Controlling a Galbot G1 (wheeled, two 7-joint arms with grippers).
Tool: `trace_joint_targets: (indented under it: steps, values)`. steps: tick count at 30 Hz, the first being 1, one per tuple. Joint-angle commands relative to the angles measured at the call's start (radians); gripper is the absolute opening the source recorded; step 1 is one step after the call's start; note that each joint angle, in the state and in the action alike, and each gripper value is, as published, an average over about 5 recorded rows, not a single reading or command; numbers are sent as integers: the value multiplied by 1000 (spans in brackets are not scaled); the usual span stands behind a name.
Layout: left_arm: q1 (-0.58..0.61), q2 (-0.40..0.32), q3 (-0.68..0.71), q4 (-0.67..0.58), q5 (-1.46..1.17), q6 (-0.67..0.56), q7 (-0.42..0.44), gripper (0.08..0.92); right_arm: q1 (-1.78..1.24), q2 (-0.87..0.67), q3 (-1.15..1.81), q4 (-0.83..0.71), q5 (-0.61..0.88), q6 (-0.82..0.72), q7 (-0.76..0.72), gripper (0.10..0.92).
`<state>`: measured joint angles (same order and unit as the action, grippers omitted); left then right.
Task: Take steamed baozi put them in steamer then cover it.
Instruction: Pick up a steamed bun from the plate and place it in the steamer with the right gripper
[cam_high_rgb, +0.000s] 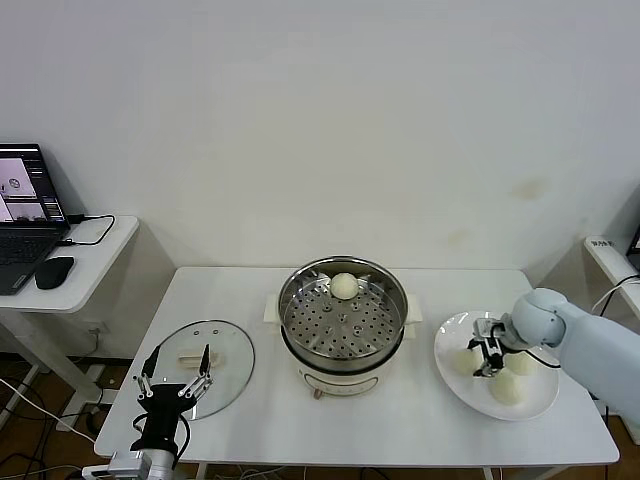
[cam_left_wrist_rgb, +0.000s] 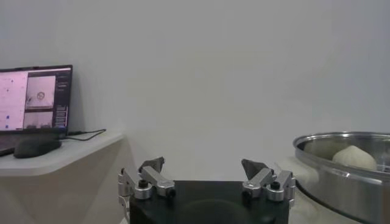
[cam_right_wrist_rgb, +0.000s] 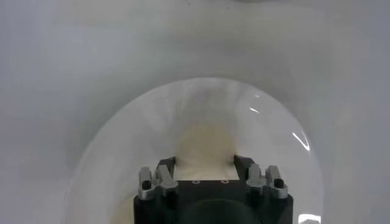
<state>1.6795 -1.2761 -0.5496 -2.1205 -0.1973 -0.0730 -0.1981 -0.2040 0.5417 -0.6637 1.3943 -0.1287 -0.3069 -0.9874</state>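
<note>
The steamer (cam_high_rgb: 343, 322) stands at the table's centre with one baozi (cam_high_rgb: 344, 286) on the far side of its perforated tray. Three more baozi lie on a white plate (cam_high_rgb: 545, 400) at the right. My right gripper (cam_high_rgb: 488, 358) is down on the plate, its jaws closed against the sides of the leftmost baozi (cam_high_rgb: 466, 360), which still rests on the plate. The right wrist view shows that baozi (cam_right_wrist_rgb: 204, 149) filling the gap between the jaws. The glass cover (cam_high_rgb: 225, 345) lies flat at the table's left. My left gripper (cam_high_rgb: 175, 385) is open and empty at the front left, near the cover.
A side desk at the far left holds a laptop (cam_high_rgb: 25, 200) and a mouse (cam_high_rgb: 52, 271). The left wrist view shows the steamer's rim (cam_left_wrist_rgb: 341, 176) and its baozi (cam_left_wrist_rgb: 352, 157), with the laptop (cam_left_wrist_rgb: 33, 97) on the other side. A wall stands behind the table.
</note>
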Motion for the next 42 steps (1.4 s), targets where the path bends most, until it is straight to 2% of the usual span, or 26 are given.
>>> trace_joint_targets:
  steps: [1, 11, 17, 22, 30, 36, 42]
  values:
    - [1, 0, -1, -2, -1, 0, 0, 823, 5, -6, -1, 2, 0, 3, -6, 588]
    - [1, 7, -4, -7, -2, 1, -1, 823, 188, -89, -78, 87, 84, -1, -15, 568]
    - [-3, 14, -3, -12, -5, 3, -1, 823, 465, -129, -203, 163, 240, -31, -27, 568]
    - [-10, 21, 0, -9, -9, 4, -1, 823, 751, -98, -397, 218, 386, -87, -11, 573]
    - [-18, 26, -4, -7, -16, 3, -1, 823, 1003, 123, -590, 249, 633, -214, 77, 578]
    - [-22, 25, -17, -9, -23, 3, -2, 823, 918, 341, -596, 204, 754, -318, 175, 585]
    - [-20, 22, -32, -18, -28, 3, -3, 823, 803, 505, -591, 111, 787, -389, 252, 585]
